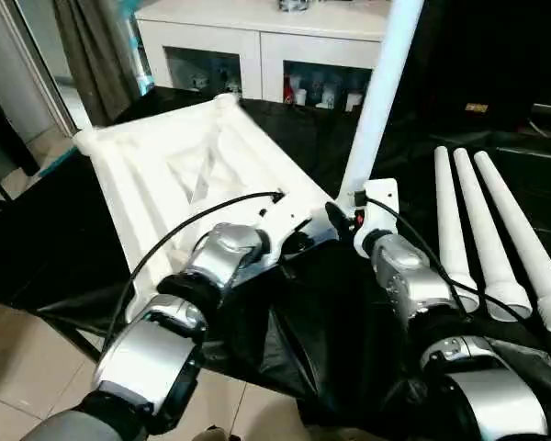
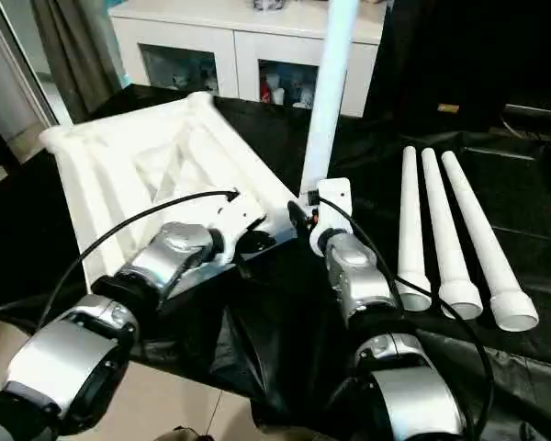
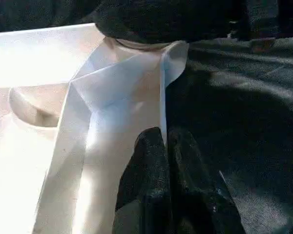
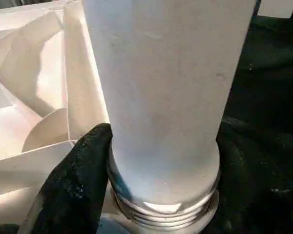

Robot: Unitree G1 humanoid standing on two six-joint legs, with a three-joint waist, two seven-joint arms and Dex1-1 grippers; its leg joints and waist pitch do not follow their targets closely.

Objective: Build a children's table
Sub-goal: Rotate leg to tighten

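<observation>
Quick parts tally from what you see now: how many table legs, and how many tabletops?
Legs lying loose on the black cloth: 3
Leg standing at the tabletop's near corner: 1
Tabletop, underside up: 1
Total: 5 parts

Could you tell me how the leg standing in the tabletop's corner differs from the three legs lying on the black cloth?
The standing leg rises upright from the tabletop, with the right claw around its base. The three spare legs lie flat, side by side on the black cloth, untouched. All four are white tapered tubes.

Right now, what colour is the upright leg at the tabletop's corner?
White, like the tabletop; the upright leg shows best in the left eye view.
</observation>
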